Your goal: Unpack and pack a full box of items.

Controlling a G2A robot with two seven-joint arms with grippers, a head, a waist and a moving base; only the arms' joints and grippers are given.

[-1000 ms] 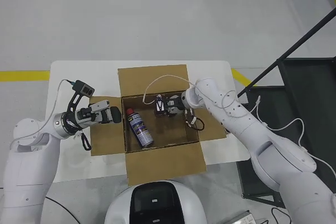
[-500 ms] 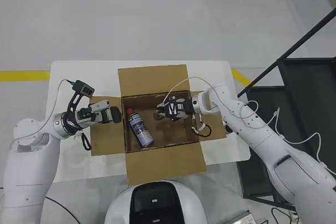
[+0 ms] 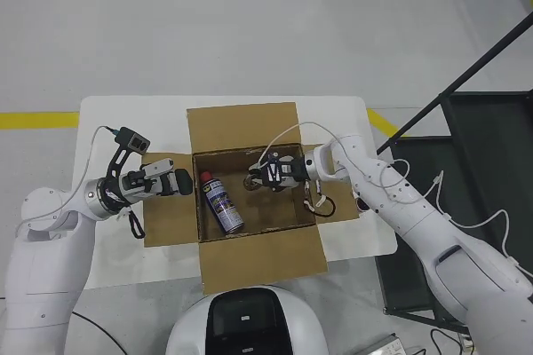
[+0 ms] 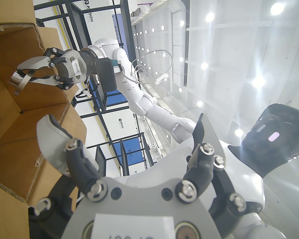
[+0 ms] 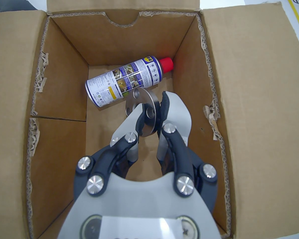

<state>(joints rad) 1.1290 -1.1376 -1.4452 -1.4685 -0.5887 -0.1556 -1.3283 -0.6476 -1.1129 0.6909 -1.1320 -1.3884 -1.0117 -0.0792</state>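
R gripper (image 5: 152, 103): clenched on metal flange (image 5: 150, 96), over box (image 5: 239, 75) ctr.
L gripper (image 4: 123, 125): released, over box's left flap.
Spray can (image 5: 127, 78): lying on box floor, by left wall.

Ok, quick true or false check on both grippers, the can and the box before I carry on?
1. The right gripper is shut on a metal flange. True.
2. The spray can stands upright in the box. False: it lies on its side on the box floor.
3. The left gripper is open and holds nothing. True.
4. The box is closed. False: its flaps are folded outward and the inside is in plain view.
5. The spray can has a red cap. True.
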